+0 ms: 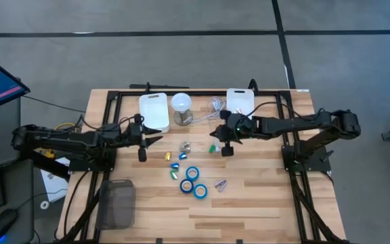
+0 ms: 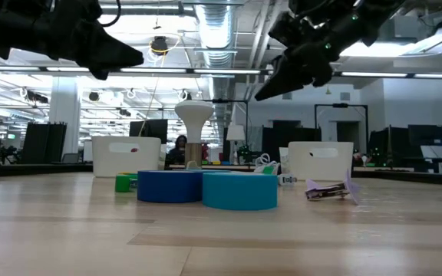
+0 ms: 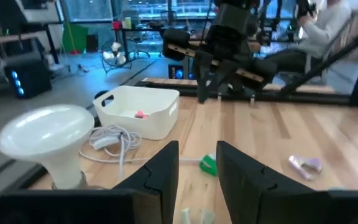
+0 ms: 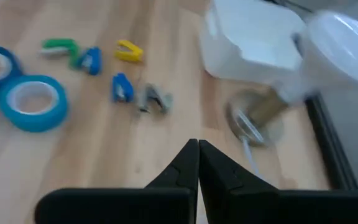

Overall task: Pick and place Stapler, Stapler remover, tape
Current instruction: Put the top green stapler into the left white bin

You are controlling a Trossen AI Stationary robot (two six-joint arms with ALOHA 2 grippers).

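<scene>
Three blue tape rolls (image 1: pixel 193 181) lie flat and bunched on the table's middle; the right wrist view shows two of these tape rolls (image 4: pixel 33 102). Small coloured office pieces lie around them: yellow (image 1: pixel 168 156), blue (image 1: pixel 181 156), green (image 1: pixel 213 148), grey (image 1: pixel 183 146), and a purple one (image 1: pixel 220 184) at the near right. My left gripper (image 1: pixel 152 139) hovers open, left of the pieces, above the table. My right gripper (image 1: pixel 217 135) hovers shut beside the green piece, also raised, as the low view shows (image 2: pixel 271 88).
Two white bins (image 1: pixel 153 110) (image 1: pixel 240 102) and a white lamp (image 1: pixel 181 105) with a cable (image 1: pixel 215 105) stand along the far edge. A dark mesh basket (image 1: pixel 116 202) sits at the near left. Bare wood lies near and right of the tape.
</scene>
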